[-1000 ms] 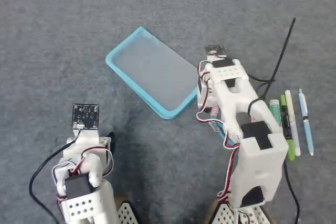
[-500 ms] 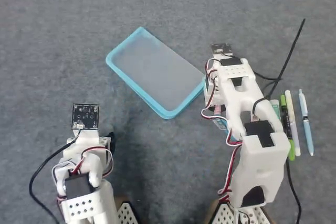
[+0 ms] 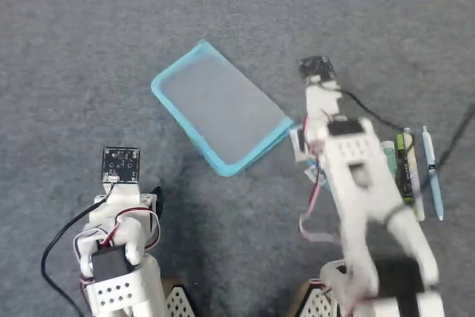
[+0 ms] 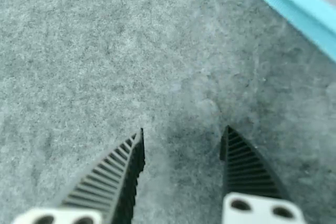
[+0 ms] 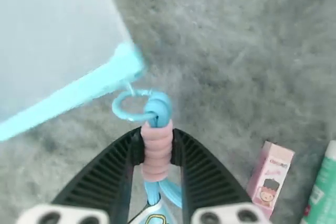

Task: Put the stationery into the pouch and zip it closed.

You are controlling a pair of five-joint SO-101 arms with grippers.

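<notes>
The translucent pouch [image 3: 219, 105] with its turquoise border lies at mid-table. My right gripper [image 5: 156, 135] is shut on the pink ribbed zipper pull [image 5: 156, 145], which hangs from a blue ring [image 5: 131, 106] at the pouch corner [image 5: 123, 64]. In the high view the right gripper [image 3: 303, 146] stands at the pouch's right corner. Pens and markers [image 3: 412, 172] lie in a row to the right of that arm. A pink eraser box [image 5: 270, 177] lies close by. My left gripper [image 4: 185, 132] hovers open over bare felt, with the pouch edge [image 4: 294, 9] a little beyond it.
The left arm [image 3: 119, 220] sits folded at the front left. A black cable [image 3: 371, 113] runs from the right arm toward the back right. Grey felt [image 3: 89, 72] covers the table.
The right arm has lifted, raising the pouch's corner so the pouch turned slightly. The left arm has not moved.
</notes>
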